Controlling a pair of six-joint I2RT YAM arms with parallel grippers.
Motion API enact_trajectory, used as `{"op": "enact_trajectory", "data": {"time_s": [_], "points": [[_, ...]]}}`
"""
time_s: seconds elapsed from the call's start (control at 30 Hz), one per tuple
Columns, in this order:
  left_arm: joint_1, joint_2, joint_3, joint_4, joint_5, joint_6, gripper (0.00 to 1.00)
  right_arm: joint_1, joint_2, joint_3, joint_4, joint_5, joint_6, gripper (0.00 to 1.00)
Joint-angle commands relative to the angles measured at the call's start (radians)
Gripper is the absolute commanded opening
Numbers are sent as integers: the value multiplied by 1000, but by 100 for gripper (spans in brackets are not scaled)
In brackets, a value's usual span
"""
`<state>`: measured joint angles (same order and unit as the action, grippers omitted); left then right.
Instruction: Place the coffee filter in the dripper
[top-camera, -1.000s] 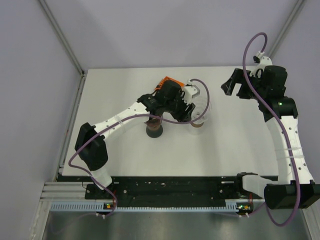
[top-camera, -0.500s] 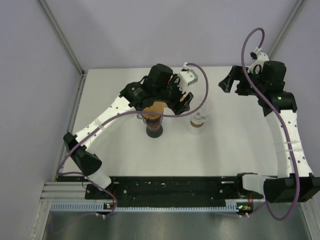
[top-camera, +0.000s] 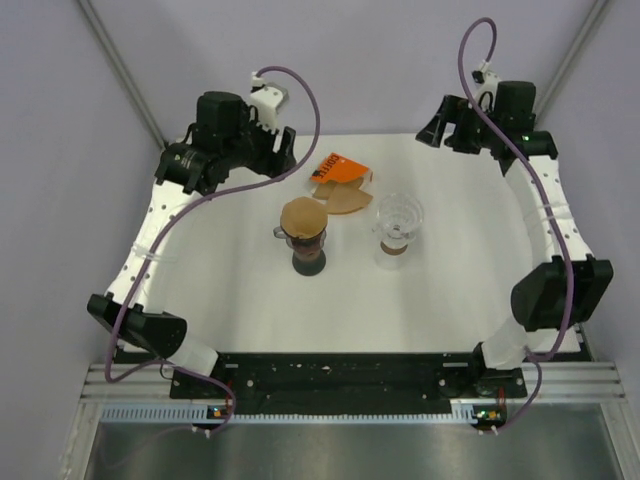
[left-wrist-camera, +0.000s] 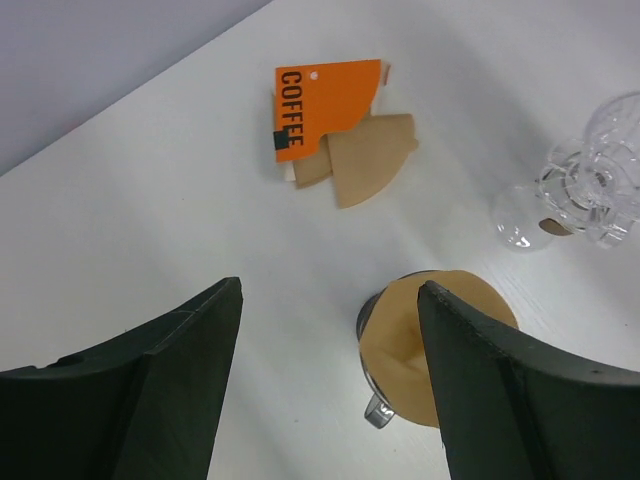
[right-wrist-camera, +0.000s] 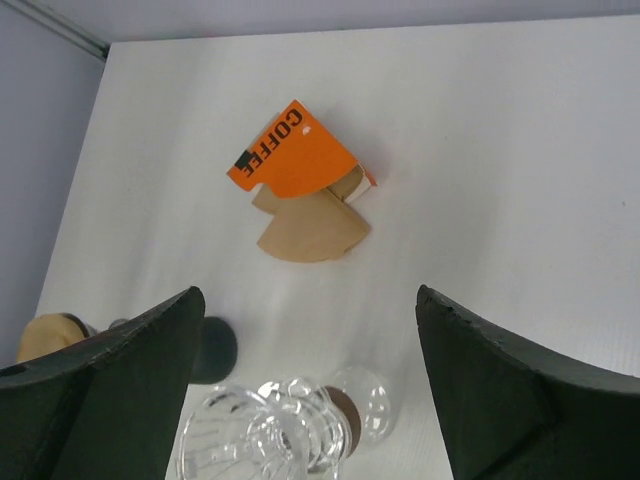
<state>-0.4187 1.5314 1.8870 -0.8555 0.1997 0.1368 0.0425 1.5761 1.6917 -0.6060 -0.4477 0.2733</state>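
The coffee filter (top-camera: 303, 217) is sitting in the dripper (left-wrist-camera: 363, 325) near the centre of the table (top-camera: 220, 285). The left gripper (left-wrist-camera: 330, 288) and right gripper (right-wrist-camera: 310, 295) are hovering over the far corners, jaws spread wide and empty.

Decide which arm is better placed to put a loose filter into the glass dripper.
Right, probably: the right gripper hangs open nearer the glass dripper, with the loose filter in its view; the left gripper is farther off.
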Motion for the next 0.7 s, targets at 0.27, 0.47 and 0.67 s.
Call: {"op": "enact_trajectory", "data": {"time_s": [0.27,0.47,0.67], "points": [[222,-66,-60,12,47,-51,77,63,609,465,-17,-177,-17,72],[265,-62,-88,18,69,-62,76,97,752,519,-81,-221,-68,72],[282,-57,-98,19,96,-66,76,117,771,428,-92,-215,-142,74]]}}
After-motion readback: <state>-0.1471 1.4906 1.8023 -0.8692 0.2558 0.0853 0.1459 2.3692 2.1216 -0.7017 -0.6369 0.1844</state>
